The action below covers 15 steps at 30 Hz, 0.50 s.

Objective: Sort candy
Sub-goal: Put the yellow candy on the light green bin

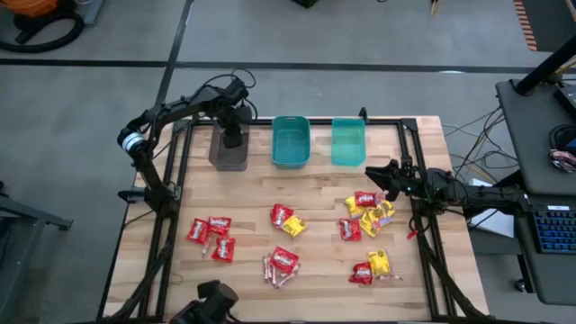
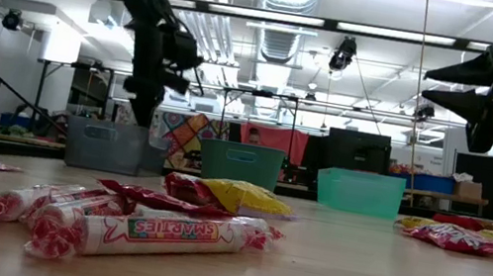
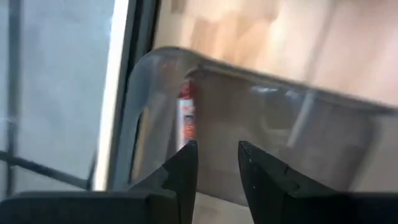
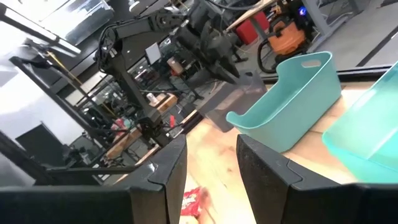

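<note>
Three bins sit in a row at the back of your bench (image 1: pixel 315 193): a grey bin (image 1: pixel 229 153) on the left, then two teal bins (image 1: pixel 291 142). The left gripper (image 1: pixel 232 137) hangs over the grey one, fingers parted with nothing between them, and a red stick piece (image 3: pixel 186 118) shows against that bin's inside wall. The teal ones look empty.

The right gripper (image 1: pixel 380 174) hovers near the right edge, released, high above the table, behind a red and yellow candy (image 1: pixel 367 209) heap. More candy lies in small groups across the front half, with bare wood between them. Behind the bench there's a workshop with strip lights.
</note>
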### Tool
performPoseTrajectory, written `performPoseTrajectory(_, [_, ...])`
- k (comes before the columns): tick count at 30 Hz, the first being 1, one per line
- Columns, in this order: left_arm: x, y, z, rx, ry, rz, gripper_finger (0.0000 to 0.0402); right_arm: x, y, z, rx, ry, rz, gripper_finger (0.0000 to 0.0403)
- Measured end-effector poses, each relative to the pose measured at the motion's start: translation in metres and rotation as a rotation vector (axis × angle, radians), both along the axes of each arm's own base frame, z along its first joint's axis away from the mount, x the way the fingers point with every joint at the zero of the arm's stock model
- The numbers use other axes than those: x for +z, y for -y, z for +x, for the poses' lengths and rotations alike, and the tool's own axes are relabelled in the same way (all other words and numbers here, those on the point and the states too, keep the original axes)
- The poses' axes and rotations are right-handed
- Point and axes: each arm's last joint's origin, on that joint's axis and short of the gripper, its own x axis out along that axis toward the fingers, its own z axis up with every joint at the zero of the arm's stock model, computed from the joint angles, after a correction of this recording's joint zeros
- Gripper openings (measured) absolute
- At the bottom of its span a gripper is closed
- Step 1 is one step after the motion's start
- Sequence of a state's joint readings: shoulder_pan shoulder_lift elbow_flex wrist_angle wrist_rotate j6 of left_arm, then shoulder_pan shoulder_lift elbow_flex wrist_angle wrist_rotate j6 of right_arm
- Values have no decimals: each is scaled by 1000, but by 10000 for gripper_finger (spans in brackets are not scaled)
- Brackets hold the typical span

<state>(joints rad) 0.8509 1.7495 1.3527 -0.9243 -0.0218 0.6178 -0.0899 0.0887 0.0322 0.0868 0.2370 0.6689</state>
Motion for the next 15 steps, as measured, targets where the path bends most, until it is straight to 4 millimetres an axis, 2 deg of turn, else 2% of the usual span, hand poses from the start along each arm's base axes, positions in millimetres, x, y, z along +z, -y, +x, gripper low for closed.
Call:
performPoseTrajectory(3, [17,13,1,17,147,-80,84,0,-1,0,20,6,20,134])
performPoseTrajectory(7, [40,41,2,-24,387,-200,75,-2,-1,3,34,-8,47,134])
performPoseTrajectory(11, [54,77,7,-56,549,-170,74,-3,-1,8,50,-24,82,134])
performPoseTrajectory(15, [59,118,10,-110,685,-147,74,-7,-1,17,89,-58,131,134])
